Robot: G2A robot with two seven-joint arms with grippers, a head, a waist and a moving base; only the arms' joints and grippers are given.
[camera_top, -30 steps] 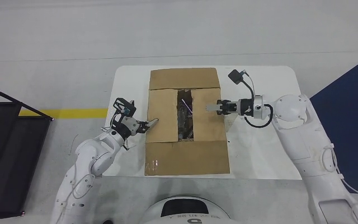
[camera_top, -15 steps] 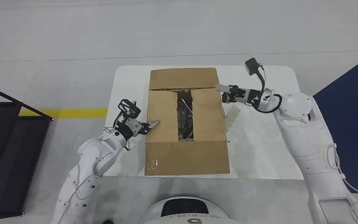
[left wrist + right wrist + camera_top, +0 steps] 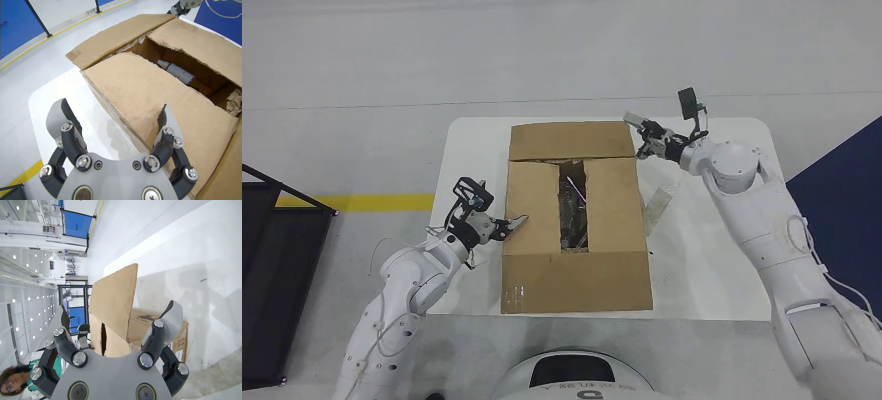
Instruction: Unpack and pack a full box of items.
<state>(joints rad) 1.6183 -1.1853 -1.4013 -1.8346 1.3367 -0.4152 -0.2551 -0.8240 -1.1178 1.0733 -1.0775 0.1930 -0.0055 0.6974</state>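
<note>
A cardboard box [image 3: 577, 282] sits in the middle of the white table [image 3: 712, 285], its top flaps nearly level with a narrow gap between them. Through the gap I see dark items and something purple [image 3: 579, 192]. In the left wrist view a white bottle [image 3: 175, 72] lies inside beside crumpled paper [image 3: 234, 102]. My left gripper [image 3: 512, 221] [image 3: 113, 115] is open at the torn edge of the box's side flap [image 3: 143, 98], one finger touching it. My right gripper [image 3: 635, 122] [image 3: 119, 313] is open at the box's far corner, with the end flap [image 3: 113, 302] standing between its fingers.
A clear strip [image 3: 661, 200] lies on the table beside the box. A black rack [image 3: 272, 270] stands on the floor off the table's left side. Bare table shows on both sides of the box.
My right arm swung from above the box's side flap out to its far corner and turned. My left gripper stayed almost still by its flap.
</note>
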